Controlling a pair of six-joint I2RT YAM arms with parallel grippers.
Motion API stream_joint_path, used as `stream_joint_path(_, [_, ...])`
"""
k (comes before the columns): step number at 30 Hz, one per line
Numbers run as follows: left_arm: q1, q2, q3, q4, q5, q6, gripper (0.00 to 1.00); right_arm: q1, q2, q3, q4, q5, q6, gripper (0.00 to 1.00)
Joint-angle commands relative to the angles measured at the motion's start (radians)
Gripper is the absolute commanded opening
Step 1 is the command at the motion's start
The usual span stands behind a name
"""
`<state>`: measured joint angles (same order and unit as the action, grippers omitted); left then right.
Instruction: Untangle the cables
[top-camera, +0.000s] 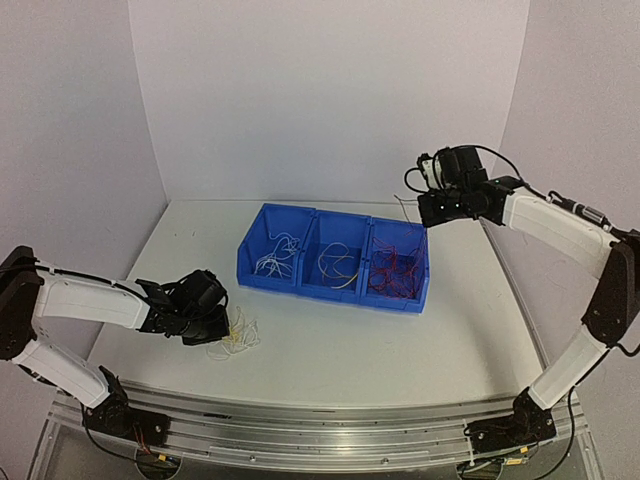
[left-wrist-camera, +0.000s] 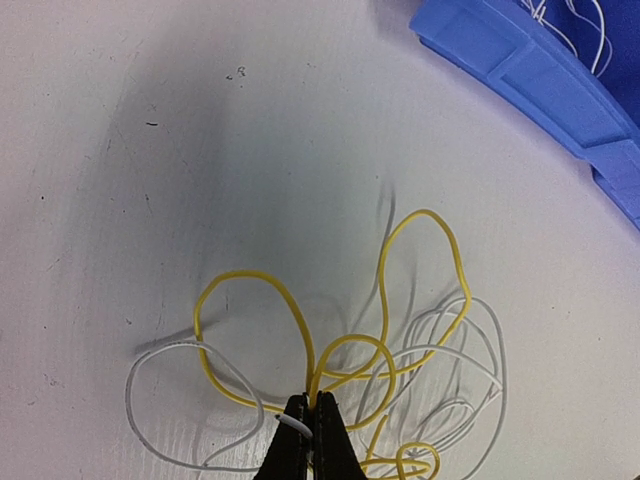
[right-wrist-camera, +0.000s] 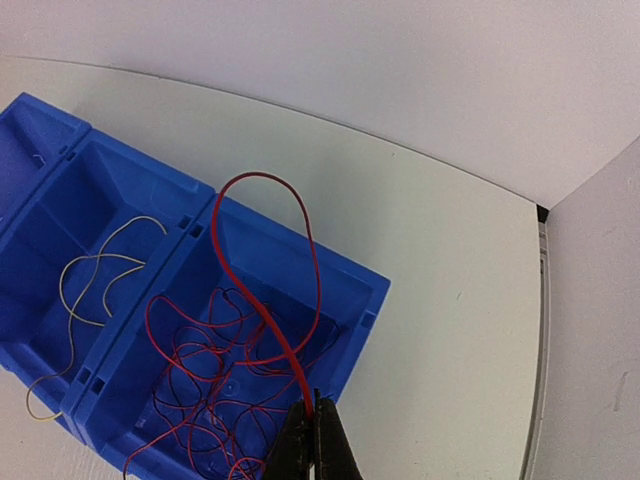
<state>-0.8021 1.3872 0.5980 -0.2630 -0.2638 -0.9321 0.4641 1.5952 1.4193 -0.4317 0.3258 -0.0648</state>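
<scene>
Status: left gripper (left-wrist-camera: 312, 408) clamped on yellow-white tangle (left-wrist-camera: 400, 375) on counter (left-wrist-camera: 200, 150), right gripper (right-wrist-camera: 312, 408) clamped on red cable (right-wrist-camera: 292, 345) above blue bin (right-wrist-camera: 365, 300); best dropped into the red compartment, then tangle teased apart slowly.

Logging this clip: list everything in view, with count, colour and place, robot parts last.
table: one, white, under everything
bin: one, blue, three compartments, mid-table
white cables: several, white, left compartment
yellow cables: a few, yellow, middle compartment
red cables: many, red, tangled in right compartment
held red cable: one, red, looping over right compartment
tangle: one, yellow and white cables, on table near the bin's left end
left gripper: one, black, shut on tangle
right gripper: one, black, shut on held red cable, above bin
</scene>
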Motion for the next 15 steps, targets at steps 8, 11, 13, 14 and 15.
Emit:
stream_joint_path(8, [0.004,-0.045,-0.008,-0.022,-0.011,-0.011,0.00,0.096,0.005,-0.070,0.071,0.079,0.031,0.00])
stream_joint_path(11, [0.004,-0.049,-0.012,-0.022,-0.012,-0.014,0.00,0.108,-0.005,-0.124,0.076,0.116,0.054,0.00])
stream_joint_path(13, [0.004,-0.051,-0.013,-0.021,-0.012,-0.016,0.00,0.110,-0.010,-0.158,0.076,0.131,0.084,0.00])
stream_joint_path(14, [0.004,-0.051,-0.014,-0.020,-0.012,-0.018,0.00,0.110,-0.012,-0.174,0.075,0.141,0.106,0.00])
stream_joint_path(15, [0.004,-0.050,-0.015,-0.019,-0.012,-0.020,0.00,0.109,-0.013,-0.189,0.075,0.146,0.122,0.00])
